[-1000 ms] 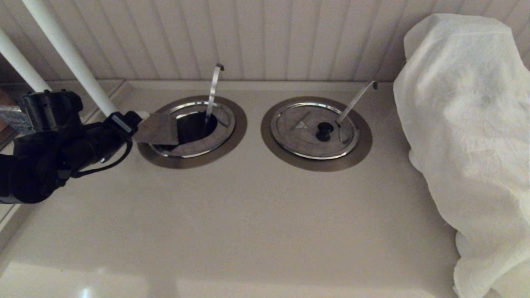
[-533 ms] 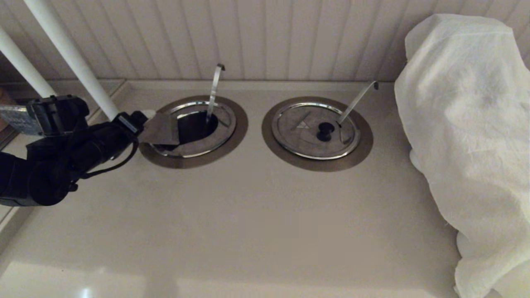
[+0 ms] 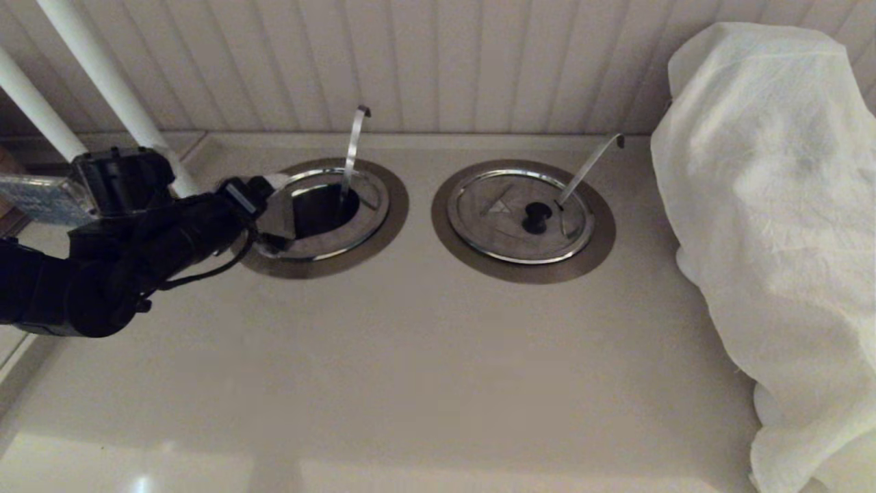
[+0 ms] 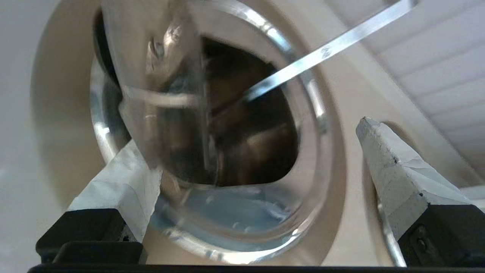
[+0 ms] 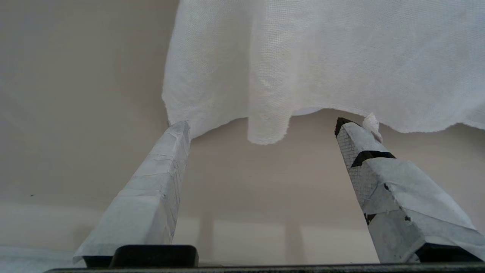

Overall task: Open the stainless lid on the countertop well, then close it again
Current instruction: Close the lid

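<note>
Left hand [image 3: 263,195] beside raised stainless lid [image 3: 279,213].

I see a beige counter [image 3: 410,356] running back to a panelled wall [image 3: 438,61]. Two bronze-grey rings are set in it at the far side: the left well [image 3: 383,229] partly uncovered, the right ring [image 3: 588,263] with its lid [image 3: 506,219] flat. A white cloth [image 3: 773,226] is heaped at the right edge.
</note>
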`<state>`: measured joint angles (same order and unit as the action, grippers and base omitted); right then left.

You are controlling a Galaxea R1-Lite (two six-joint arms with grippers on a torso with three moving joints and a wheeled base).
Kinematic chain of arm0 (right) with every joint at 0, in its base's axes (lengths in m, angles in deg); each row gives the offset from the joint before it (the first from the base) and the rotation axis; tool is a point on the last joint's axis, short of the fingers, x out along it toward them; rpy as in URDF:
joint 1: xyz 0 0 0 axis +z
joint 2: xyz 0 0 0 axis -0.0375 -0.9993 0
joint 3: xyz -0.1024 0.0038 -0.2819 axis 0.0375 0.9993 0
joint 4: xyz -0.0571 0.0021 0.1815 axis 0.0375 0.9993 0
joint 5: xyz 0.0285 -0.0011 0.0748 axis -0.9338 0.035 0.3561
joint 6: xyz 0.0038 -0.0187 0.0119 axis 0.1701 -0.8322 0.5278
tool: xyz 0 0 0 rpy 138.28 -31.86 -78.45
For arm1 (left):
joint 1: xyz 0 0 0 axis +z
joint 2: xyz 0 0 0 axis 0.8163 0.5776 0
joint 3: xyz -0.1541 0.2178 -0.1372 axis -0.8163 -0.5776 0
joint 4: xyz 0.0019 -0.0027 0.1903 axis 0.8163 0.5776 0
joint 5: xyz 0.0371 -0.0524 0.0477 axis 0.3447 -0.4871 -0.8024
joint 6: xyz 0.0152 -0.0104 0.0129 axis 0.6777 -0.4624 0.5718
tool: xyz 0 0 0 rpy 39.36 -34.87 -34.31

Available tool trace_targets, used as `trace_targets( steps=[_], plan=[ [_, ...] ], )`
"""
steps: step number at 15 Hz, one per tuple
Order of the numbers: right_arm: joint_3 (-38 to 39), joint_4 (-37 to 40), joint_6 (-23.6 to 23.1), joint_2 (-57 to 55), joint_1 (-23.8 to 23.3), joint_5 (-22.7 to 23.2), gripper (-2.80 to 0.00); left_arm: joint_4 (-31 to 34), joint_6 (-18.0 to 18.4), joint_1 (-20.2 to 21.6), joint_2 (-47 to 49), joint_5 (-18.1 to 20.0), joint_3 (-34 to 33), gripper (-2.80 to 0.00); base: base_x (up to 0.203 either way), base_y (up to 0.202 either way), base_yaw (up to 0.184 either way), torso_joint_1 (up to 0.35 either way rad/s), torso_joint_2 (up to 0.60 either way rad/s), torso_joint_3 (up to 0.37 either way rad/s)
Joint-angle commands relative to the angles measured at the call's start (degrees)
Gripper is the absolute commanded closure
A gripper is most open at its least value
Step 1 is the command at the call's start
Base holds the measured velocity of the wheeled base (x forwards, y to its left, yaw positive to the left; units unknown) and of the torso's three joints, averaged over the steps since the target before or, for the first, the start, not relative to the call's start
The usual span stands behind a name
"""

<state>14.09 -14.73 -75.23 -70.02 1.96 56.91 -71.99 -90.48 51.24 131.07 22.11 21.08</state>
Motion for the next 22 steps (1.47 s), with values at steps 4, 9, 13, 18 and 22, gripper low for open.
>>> trace_targets(
  steps=[4, 9, 13, 18, 22],
  plan=[
    [0.1, 0.0, 0.0, 0.1, 0.0, 0.0, -2.80, -0.2, -0.2, -2.5, 2.5, -0.5, 4.9, -2.80, 0.000, 0.000, 0.000, 0.000, 0.00, 0.000],
    [0.1, 0.0, -0.1, 0.1, 0.0, 0.0, -2.80, 3.1, 0.4, -7.6, 6.4, -1.4, 11.9, -2.80, 0.000, 0.000, 0.000, 0.000, 0.00, 0.000],
    [0.1, 0.0, 0.0, 0.1, 0.0, 0.0, -2.80, 2.9, 5.4, -12.2, 8.1, -5.5, 12.8, -2.80, 0.000, 0.000, 0.000, 0.000, 0.00, 0.000],
    [0.1, 0.0, 0.0, 0.1, 0.0, 0.0, -2.80, 2.8, 5.7, -11.9, 5.6, -8.5, 11.0, -2.80, 0.000, 0.000, 0.000, 0.000, 0.00, 0.000],
    [0.1, 0.0, 0.0, 0.1, 0.0, 0.0, -2.80, 1.1, 12.1, -11.9, 1.8, -8.9, 3.2, -2.80, 0.000, 0.000, 0.000, 0.000, 0.00, 0.000]
  ],
)
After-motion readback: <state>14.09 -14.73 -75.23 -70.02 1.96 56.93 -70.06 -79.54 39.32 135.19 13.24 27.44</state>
